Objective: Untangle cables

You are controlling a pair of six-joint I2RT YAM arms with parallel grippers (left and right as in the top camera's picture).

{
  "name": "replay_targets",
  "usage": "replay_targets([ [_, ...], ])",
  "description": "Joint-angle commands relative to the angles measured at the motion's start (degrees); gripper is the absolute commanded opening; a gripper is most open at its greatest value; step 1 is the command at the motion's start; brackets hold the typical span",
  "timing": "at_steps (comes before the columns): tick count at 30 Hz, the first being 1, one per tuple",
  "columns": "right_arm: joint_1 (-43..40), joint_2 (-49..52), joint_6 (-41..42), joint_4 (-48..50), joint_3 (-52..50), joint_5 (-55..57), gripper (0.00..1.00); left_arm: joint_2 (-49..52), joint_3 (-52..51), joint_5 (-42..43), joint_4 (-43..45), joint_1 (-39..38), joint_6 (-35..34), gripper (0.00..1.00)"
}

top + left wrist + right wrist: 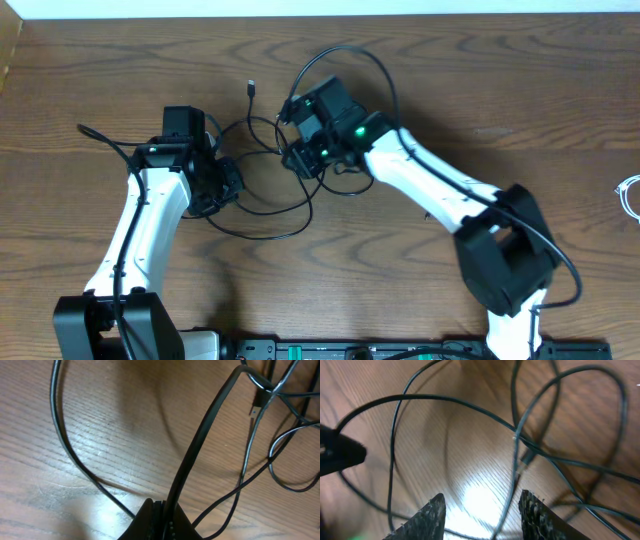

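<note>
left pincer (160, 522): pressed together on the black cable (199, 437); to be held as anchor.
right pincer (485, 517): spread over the loops; one strand alone should be pinched, then drawn clear slowly.
white cable (630, 195): at the tabletop's (500, 80) right edge, well apart.

The long thin black cable (198, 440) sprawls in loose crossing loops between both claws, one strand gripped in the closed left claw (161, 520), another running between the parted fingers of the right claw (480, 507). The shorter thin white cable (629, 195) lies bunched well off to the right claw's right.
</note>
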Motion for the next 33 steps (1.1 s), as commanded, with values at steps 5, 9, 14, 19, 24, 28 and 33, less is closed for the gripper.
replay_targets([
  [5,3.61,4.22,1.16,3.93,0.22,9.40,0.45,-0.63,0.00,-1.44,-0.55,0.28,0.74,0.08],
  [9,5.18,6.12,1.95,6.56,0.22,13.62,0.36,-0.63,0.00,-1.44,-0.55,0.28,0.74,0.08],
  [14,6.47,7.26,6.12,8.70,0.22,22.27,0.36,-0.63,0.00,-1.42,-0.57,0.28,0.72,0.08],
  [19,6.69,8.83,6.14,11.54,0.22,22.40,0.37,-0.63,0.00,-1.42,-0.55,0.28,0.72,0.07],
  [24,6.88,9.99,6.16,12.33,0.22,22.40,0.37,-0.63,0.00,-1.42,-0.55,0.28,0.72,0.08],
  [28,6.93,10.01,6.14,13.00,0.22,22.40,0.31,-0.63,0.00,-1.42,-0.52,0.28,0.72,0.07],
  [33,6.93,10.12,6.14,13.44,0.22,22.40,0.25,-0.63,0.00,-1.42,-0.55,0.28,0.72,0.07],
])
